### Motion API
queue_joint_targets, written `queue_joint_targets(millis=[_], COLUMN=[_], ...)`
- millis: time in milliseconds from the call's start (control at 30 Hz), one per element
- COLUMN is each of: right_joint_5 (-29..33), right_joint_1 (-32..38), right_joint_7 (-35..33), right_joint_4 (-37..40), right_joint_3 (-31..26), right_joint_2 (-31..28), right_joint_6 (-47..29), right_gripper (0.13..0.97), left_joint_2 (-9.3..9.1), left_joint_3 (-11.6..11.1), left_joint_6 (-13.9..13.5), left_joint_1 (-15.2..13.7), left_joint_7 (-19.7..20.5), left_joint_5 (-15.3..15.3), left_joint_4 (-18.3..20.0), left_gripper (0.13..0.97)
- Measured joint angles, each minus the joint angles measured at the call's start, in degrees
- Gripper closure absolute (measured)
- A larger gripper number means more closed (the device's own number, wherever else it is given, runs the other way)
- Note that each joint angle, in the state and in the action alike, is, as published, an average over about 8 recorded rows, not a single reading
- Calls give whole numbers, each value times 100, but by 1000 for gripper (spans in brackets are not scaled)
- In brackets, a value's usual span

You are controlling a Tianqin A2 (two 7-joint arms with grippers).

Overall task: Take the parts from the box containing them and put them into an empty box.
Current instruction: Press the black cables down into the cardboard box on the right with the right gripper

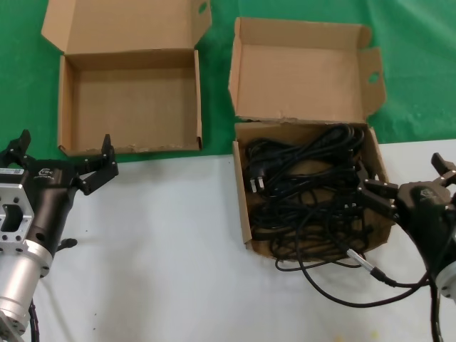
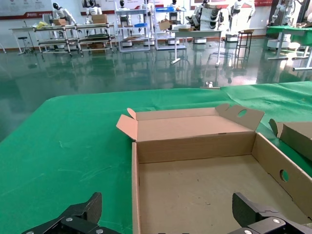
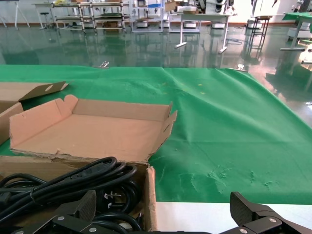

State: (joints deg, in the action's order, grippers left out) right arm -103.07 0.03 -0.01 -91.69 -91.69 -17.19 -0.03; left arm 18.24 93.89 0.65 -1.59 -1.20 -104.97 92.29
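parts tangled in ragged box, centre-right, some cord spilling over near wall | empty box to left, nothing in | step: likely first pick, none moved yet | next: drop into coil, close on one cord | right gripper at box's right wall, spread wide, holding nothing | left gripper near empty box, wide, idle

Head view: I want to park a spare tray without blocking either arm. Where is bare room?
The white tabletop between the left claw and the cable box is bare. The empty box floor is free too. It is crowded by the right claw, where power cables spill over the front wall.
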Motion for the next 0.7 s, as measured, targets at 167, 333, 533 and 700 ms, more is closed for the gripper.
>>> queue_joint_targets(millis=[167,333,533,700], right_joint_5=[-1,-38,-77,71], right_joint_1=[-8,-52,-131,-92], right_joint_7=[0,10,-12,-307], right_joint_4=[-9,-89,-383,-685], right_joint_3=[-14,-86,-211,-223], right_joint_2=[-17,-151,-654,-1268], right_joint_6=[13,77,-60,-702], right_gripper=[129,129,129,129], left_joint_2=[0,0,0,0], left_joint_3=[0,0,0,0], left_joint_6=[0,0,0,0], left_joint_1=[0,0,0,0], left_joint_7=[0,0,0,0], left_joint_5=[0,0,1,1], left_joint_4=[0,0,0,0], left_gripper=[173,207,306,339])
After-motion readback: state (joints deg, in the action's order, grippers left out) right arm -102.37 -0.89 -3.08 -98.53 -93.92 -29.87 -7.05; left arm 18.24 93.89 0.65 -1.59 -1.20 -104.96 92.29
